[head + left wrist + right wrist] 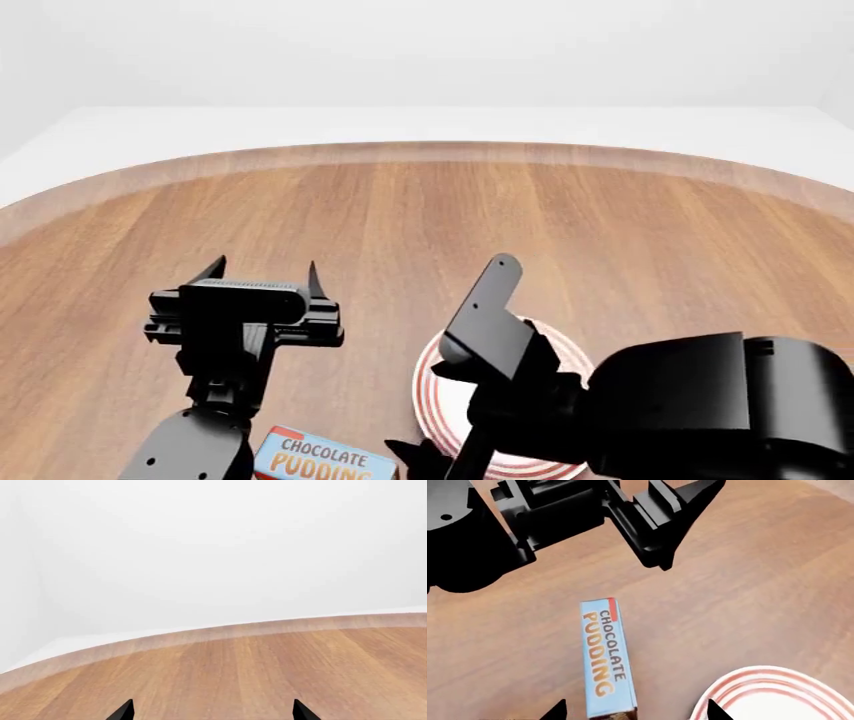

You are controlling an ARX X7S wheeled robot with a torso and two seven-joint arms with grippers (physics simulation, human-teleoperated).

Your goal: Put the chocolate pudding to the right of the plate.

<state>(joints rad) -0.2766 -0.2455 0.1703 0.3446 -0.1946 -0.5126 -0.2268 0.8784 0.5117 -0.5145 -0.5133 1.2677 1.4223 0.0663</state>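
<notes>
Pudding carton [606,657] lies on wood table [400,230] beside plate [774,695].

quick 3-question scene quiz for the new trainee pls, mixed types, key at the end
1. True or false: the chocolate pudding already lies to the right of the plate.
2. Multiple choice: the right tool is
A. shut on the carton
B. open above the carton
C. resting on the plate
3. Fill in: the left tool holds ____ and is raised over the bare wooden table.

Key:
1. False. In the head view the carton lies on the table at the plate's left.
2. B. Its two tips show apart in the right wrist view, with the carton lying between them below.
3. Nothing. Its tips stand apart with only wood past them.
</notes>
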